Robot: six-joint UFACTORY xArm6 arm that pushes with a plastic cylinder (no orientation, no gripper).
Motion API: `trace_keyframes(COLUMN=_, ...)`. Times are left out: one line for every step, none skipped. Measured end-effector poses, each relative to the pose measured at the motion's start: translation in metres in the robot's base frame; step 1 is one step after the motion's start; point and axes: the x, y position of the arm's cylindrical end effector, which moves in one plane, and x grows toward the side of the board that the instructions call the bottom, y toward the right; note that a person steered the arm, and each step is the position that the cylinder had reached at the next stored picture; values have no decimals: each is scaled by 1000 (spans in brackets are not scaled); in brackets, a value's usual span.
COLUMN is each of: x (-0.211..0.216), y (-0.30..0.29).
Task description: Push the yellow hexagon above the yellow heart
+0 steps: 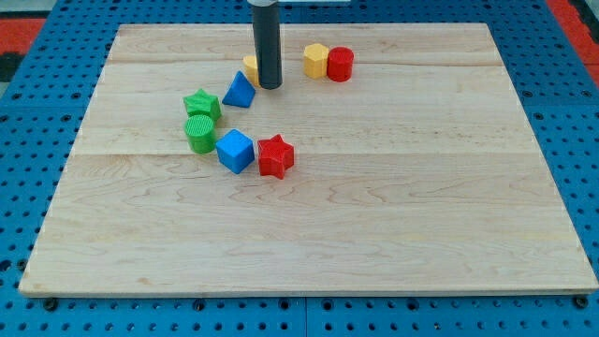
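A wooden table (309,225) holds small blocks. My tip (270,87), a bare rod holding nothing, touches the half-hidden yellow heart (250,66) near the top edge. The yellow hexagon (316,61) sits right of it, touching a red cylinder (340,64); it looks light, rigid, slippery, best pushed against a flat side

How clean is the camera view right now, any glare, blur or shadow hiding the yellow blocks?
Camera view: even, soft lighting with no glare on the wooden board; blocks cast only faint, short shadows. Focus is sharp across the board. The dark rod covers most of the yellow heart, with my tip at its right edge. The yellow hexagon is fully visible, touching the red cylinder.
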Motion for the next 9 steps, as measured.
trace_keyframes(x=-11, y=0)
trace_keyframes(x=-11, y=13)
trace_keyframes(x=-5, y=25)
trace_keyframes(x=-5, y=36)
trace_keyframes(x=-5, y=35)
trace_keyframes(x=-2, y=33)
trace_keyframes(x=-3, y=80)
trace_keyframes(x=-10, y=85)
trace_keyframes(x=-38, y=84)
